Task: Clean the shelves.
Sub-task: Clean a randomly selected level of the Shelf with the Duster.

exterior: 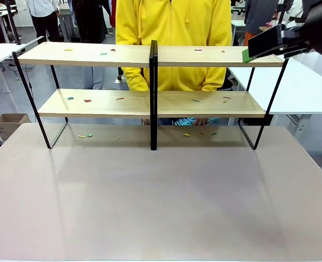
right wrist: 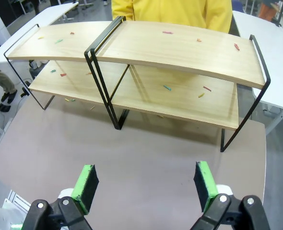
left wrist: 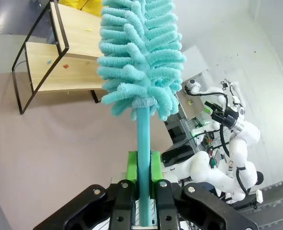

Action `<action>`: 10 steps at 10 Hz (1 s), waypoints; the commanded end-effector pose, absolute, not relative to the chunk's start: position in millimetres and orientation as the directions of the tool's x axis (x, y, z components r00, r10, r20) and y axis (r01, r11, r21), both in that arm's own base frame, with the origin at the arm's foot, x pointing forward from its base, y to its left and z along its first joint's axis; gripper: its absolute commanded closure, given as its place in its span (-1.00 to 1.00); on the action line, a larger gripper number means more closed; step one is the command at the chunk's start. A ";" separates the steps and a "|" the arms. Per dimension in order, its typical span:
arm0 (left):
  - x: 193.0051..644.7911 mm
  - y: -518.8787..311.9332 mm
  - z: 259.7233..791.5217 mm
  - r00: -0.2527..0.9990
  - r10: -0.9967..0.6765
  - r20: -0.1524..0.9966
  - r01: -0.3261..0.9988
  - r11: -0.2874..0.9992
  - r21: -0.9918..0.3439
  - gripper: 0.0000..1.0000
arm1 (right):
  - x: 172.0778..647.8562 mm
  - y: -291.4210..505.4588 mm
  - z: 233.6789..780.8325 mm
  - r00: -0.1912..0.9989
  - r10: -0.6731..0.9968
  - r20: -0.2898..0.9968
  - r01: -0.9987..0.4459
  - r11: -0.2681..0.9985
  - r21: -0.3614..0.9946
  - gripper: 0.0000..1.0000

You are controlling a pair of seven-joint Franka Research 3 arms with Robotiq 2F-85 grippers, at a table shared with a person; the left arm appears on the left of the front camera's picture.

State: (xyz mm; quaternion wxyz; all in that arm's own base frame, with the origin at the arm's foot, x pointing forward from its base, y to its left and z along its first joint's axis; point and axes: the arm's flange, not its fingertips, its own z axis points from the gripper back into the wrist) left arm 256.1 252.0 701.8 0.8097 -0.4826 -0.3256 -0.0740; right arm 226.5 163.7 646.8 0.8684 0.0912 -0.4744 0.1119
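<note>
**Shelves** (exterior: 95, 54): two-tier rack standing at the far side of the desk (exterior: 161, 207). Coloured scraps (exterior: 103, 53) lie on both boards and on the desk beneath.

**Left hand** (left wrist: 142, 165): clamped on the handle of a teal duster (left wrist: 141, 52), whose head sits well apart from the rack, off its left end as far as I can judge.

**Right hand** (right wrist: 145, 184): pads apart and holding nothing, high over the near desk and facing the rack.

**Risks, my estimate:**
- The fluffy head may snag the black centre upright (exterior: 153, 93) or the thin end frames and shove the light rack.
- A long sweep may flick scraps off the far edge.
- The slim handle may twist in my grip under side load.

**Surroundings:** a person in a yellow top (exterior: 174, 27) stands just behind the rack, close to any far-side overshoot. The centre upright splits each board, blocking one continuous pass.
</note>
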 end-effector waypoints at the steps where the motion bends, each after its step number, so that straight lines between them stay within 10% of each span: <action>1: 252.4 251.1 704.2 0.783 0.192 0.592 0.431 0.519 -0.738 1.00 | 226.1 164.0 647.5 0.523 0.103 0.846 -0.278 0.959 0.055 -1.00; 6: 256.1 252.0 701.8 0.777 0.194 0.599 0.434 0.523 -0.733 0.75 | 226.1 164.0 647.5 0.523 0.103 0.846 -0.278 0.959 0.055 -1.00; 10: 224.0 147.3 715.6 0.830 0.284 0.481 0.188 0.668 -0.720 0.75 | 226.1 164.0 647.5 0.523 0.103 0.846 -0.278 0.959 0.055 -1.00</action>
